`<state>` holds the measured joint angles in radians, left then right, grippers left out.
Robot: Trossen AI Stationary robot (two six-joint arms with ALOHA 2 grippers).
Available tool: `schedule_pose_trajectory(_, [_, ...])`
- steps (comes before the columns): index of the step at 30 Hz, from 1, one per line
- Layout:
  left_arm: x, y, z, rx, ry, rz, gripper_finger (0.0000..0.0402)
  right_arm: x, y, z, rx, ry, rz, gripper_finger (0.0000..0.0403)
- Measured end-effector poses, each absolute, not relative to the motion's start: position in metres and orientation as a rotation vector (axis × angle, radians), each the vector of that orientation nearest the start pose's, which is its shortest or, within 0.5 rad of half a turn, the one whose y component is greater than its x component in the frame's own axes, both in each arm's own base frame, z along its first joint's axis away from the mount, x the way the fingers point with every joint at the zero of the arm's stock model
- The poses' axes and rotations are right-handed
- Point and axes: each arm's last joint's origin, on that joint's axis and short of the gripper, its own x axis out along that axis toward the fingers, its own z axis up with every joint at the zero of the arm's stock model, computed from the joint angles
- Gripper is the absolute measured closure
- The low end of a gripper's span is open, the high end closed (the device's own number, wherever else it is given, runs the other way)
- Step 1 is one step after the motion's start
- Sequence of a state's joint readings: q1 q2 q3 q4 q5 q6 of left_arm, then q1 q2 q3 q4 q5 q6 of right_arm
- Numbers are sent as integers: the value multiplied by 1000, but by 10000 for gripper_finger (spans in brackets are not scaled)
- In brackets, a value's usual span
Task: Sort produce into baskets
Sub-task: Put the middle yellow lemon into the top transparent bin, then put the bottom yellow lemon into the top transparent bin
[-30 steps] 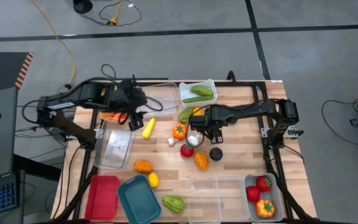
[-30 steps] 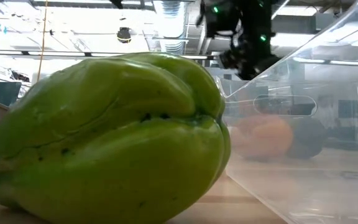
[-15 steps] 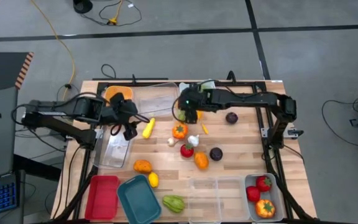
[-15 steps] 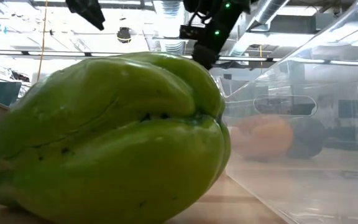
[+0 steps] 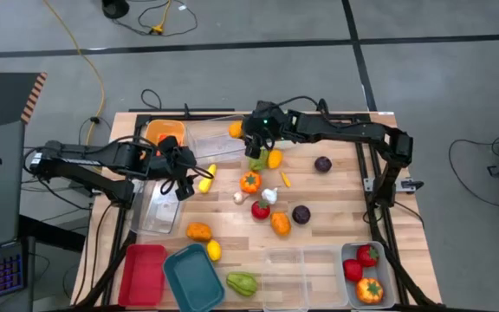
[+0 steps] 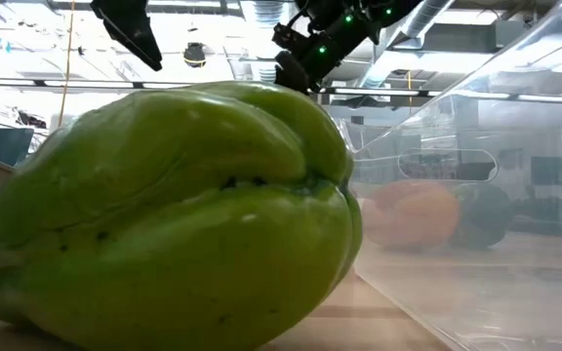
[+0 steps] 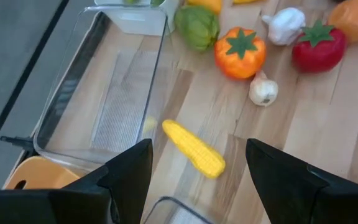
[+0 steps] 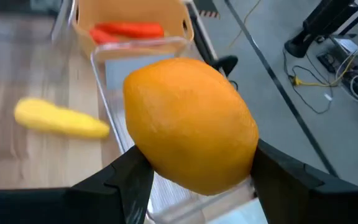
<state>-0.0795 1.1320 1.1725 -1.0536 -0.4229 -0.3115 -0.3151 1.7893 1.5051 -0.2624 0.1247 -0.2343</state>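
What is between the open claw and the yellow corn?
Nothing. In the left wrist view, only bare wooden table lies between the left tool and the corn.

The high camera looks down at a slant on most of the table (image 5: 336,195) from well above. The low camera sits at table-top height, facing level across the table, very close to a green chayote (image 6: 164,214) that fills most of its picture, beside a clear bin (image 6: 476,224); the same chayote (image 5: 242,282) lies near the front edge in the high view. The left wrist camera looks down close on the yellow corn (image 7: 193,149), also seen from above (image 5: 204,179). The right wrist camera looks past an orange fruit (image 8: 190,126) very near its lens.
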Motion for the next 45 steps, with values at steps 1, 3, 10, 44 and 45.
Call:
schedule_pose_trajectory(1, [201,-4,333,-32,916,461,155,390,-132,301,-159,581,-371,142])
schedule_pose_trajectory(3, [201,-4,333,-33,913,461,155,390,-135,303,-141,564,-384,142])
schedule_pose_trajectory(10, [201,-4,333,-34,909,460,155,389,-143,305,-80,519,-424,142])
schedule_pose_trajectory(44, [218,-14,344,-100,780,109,155,361,-129,349,-90,440,-404,15])
schedule_pose_trajectory(45, [218,-14,344,-101,778,108,155,358,-126,354,-91,435,-400,15])
